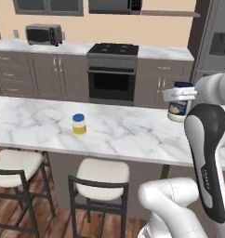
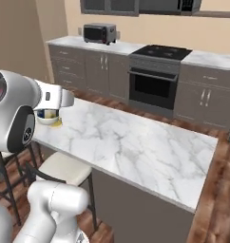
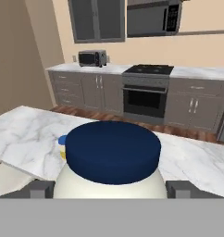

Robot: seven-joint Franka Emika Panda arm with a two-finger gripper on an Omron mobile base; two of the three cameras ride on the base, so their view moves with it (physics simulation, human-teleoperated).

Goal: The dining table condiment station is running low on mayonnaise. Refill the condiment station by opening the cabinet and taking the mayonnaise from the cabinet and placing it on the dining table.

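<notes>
The mayonnaise (image 1: 181,108), a whitish jar with a dark navy lid (image 3: 113,150), stands left of the middle of the dining table (image 1: 123,135), upright, its base on or just above the marble top. My gripper (image 1: 180,95) reaches over it from the near side. In the hand view my gripper (image 3: 111,190) has a fingertip (image 3: 40,189) flush against each side of the jar. In the right base view my gripper (image 2: 52,102) hides most of the mayonnaise (image 2: 46,117). A dark upper cabinet (image 3: 96,21) hangs shut on the far wall; I cannot tell whether it is the task's cabinet.
A yellow jar with a blue lid (image 1: 79,124) stands on the table, left of the mayonnaise. Two white-cushioned stools (image 1: 100,174) sit under the near edge. Across the aisle are a black oven (image 1: 112,74), grey drawers and a toaster oven (image 1: 43,35) on the counter.
</notes>
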